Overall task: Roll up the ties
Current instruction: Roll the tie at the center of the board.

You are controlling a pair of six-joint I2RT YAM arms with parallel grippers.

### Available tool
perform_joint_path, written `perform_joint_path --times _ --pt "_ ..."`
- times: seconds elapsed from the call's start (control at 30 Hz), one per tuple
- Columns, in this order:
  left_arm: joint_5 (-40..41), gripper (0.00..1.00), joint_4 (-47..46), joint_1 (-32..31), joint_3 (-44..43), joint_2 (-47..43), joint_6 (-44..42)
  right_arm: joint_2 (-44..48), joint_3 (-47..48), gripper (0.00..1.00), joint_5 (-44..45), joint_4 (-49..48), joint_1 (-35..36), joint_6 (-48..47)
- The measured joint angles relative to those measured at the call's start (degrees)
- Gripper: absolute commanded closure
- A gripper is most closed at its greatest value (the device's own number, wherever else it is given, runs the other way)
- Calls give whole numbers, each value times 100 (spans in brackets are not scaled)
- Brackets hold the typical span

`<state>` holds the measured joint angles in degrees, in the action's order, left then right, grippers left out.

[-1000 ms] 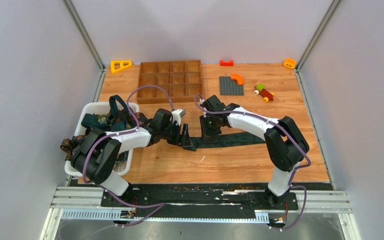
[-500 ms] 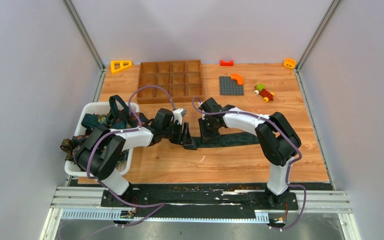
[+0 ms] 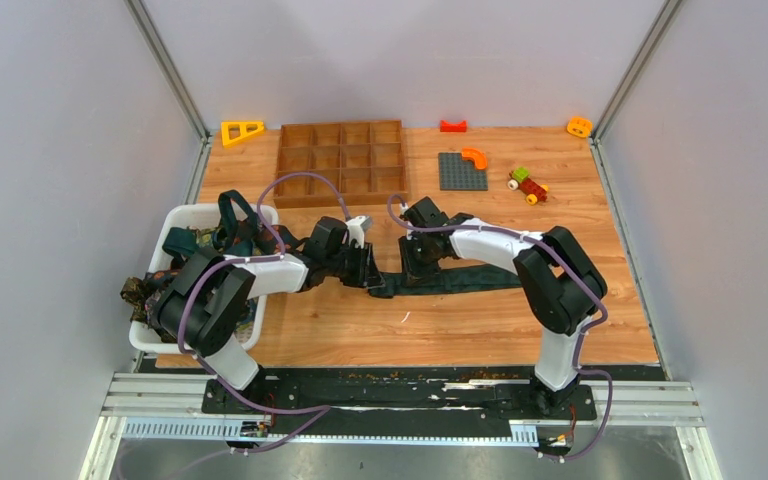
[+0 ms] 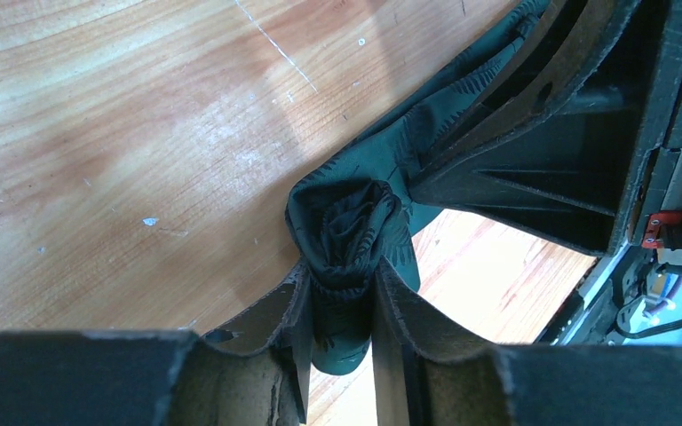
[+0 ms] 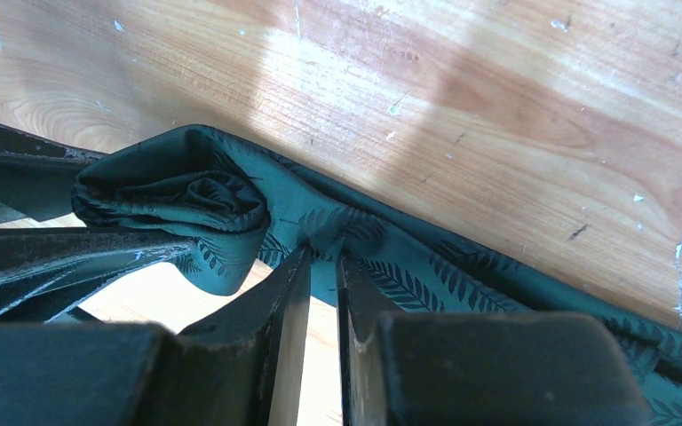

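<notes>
A dark green tie [image 3: 460,280] with a leaf print lies across the middle of the table. Its left end is wound into a small roll [image 4: 348,224], which also shows in the right wrist view [image 5: 197,202]. My left gripper [image 4: 342,293] is shut on the roll; in the top view it [image 3: 370,272] sits at the tie's left end. My right gripper [image 5: 321,262] is shut on the flat tie just right of the roll, and in the top view it [image 3: 418,265] stands close beside the left one. More ties [image 3: 210,240] lie piled in the white bin.
A white bin [image 3: 160,338] stands at the left edge. A wooden compartment tray [image 3: 340,160] is at the back. A grey baseplate [image 3: 460,172], small toy bricks [image 3: 528,184] and orange pieces [image 3: 241,131] lie along the far side.
The left gripper has closed on the tie, and the right one has kept its hold on it. The left wrist has turned a little at the roll, and the right arm has shifted slightly.
</notes>
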<state>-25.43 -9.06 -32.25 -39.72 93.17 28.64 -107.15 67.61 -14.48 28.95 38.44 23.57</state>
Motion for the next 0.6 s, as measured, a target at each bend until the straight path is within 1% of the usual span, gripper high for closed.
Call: perform_joint_path --times 0.3,0.47,0.6 --pt "2 80 -7 0 4 0 114 98 -157 81 74 -144 94 164" --pt "-2 81 -11 0 57 -28 155 173 -251 81 146 -192 243 245" --pt "4 82 160 -2 109 -151 149 234 -310 81 199 -177 376 310"
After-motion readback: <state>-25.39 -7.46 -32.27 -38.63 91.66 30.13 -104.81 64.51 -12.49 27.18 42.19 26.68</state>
